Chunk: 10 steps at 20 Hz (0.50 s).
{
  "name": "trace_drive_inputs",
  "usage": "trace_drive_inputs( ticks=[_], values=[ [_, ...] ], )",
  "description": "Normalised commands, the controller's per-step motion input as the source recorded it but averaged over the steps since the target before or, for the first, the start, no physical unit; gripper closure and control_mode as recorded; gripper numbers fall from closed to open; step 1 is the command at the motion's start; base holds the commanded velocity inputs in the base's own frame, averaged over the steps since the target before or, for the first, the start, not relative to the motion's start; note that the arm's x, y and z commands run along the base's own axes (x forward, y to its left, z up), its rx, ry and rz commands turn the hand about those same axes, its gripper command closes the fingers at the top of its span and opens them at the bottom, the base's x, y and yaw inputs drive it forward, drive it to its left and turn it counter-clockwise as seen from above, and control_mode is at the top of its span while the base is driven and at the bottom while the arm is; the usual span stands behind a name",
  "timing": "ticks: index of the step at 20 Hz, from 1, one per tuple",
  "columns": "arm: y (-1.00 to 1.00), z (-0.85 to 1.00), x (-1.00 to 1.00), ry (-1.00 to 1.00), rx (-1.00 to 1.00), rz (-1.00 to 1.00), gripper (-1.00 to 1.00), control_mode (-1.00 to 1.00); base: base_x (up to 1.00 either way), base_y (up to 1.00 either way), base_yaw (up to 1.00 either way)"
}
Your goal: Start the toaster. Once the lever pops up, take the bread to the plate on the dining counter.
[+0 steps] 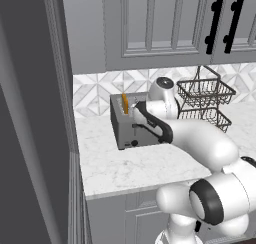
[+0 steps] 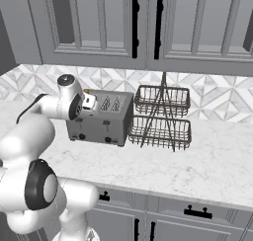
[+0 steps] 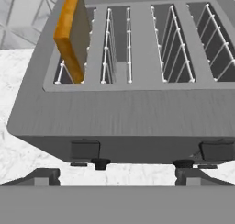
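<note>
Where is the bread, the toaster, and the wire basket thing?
bread [image 3: 71, 32]: hand view, on its flat side.
toaster [image 3: 124, 120]: hand view, on the grey front edge of its top.
wire basket rack [image 2: 162, 117]: right base view, between its two tiers.

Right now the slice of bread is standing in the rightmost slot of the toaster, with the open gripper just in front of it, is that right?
Not quite. In the hand view the bread stands in the leftmost slot of the toaster, not the rightmost. The rest holds: the gripper is open, just in front of it.
</note>
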Motion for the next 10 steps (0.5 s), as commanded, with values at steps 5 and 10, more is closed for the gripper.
trace_drive_inputs(
  ticks=[5, 10],
  values=[
    [0.00, -0.13, 0.21, -0.07, 0.00, -0.02, -1.00, -1.00, 0.00, 0.00, 0.00],
    [0.00, -0.21, 0.04, -0.03, 0.00, 0.00, -1.00, -1.00, 0.00, 0.00, 0.00]
  ],
)
